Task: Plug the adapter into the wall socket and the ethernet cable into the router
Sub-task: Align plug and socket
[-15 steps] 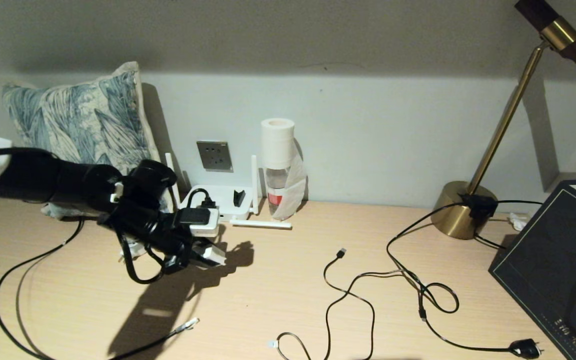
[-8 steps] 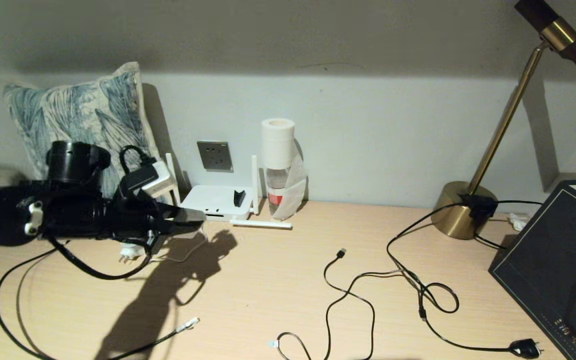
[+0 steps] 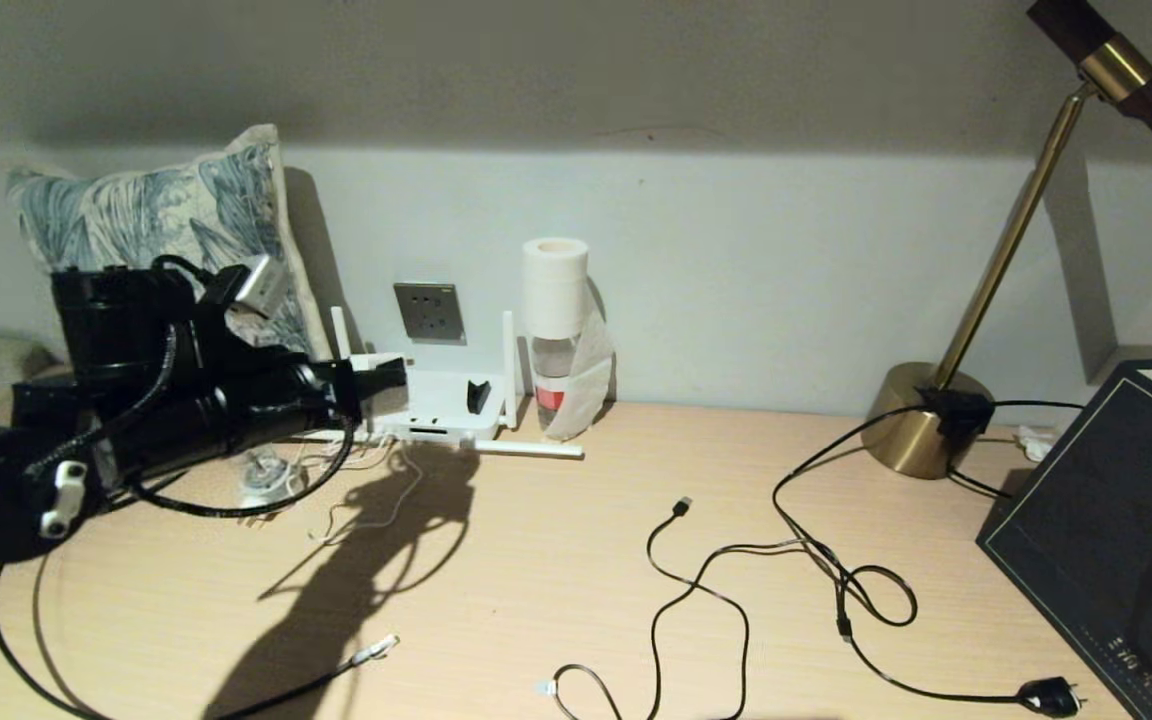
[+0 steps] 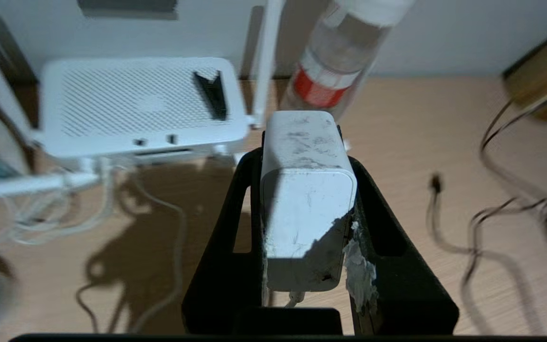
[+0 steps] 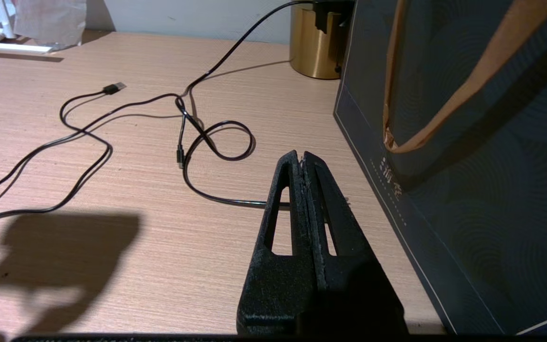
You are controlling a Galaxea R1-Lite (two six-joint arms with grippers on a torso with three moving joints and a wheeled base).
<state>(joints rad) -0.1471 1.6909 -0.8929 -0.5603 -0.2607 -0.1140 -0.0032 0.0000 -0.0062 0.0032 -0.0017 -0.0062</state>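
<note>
Since a moment ago the left arm has swung up and back, carrying its load toward the wall. Nearest, the long thick black ethernet cable (image 3: pixel 373 653) lies loose on the pale wooden worktop (image 3: pixel 556 560). Above it the left gripper (image 4: pixel 304 156) has its fingers (image 4: pixel 235 199) clamped on the small white boxy adapter (image 4: pixel 307 199), long axis pointing wallward. Beyond sits the flat white router (image 3: pixel 436 405); higher, the square grey wall socket (image 3: pixel 429 311), so the adapter must rise. The right gripper (image 5: pixel 302 161), fingers pressed together, idles far right.
</note>
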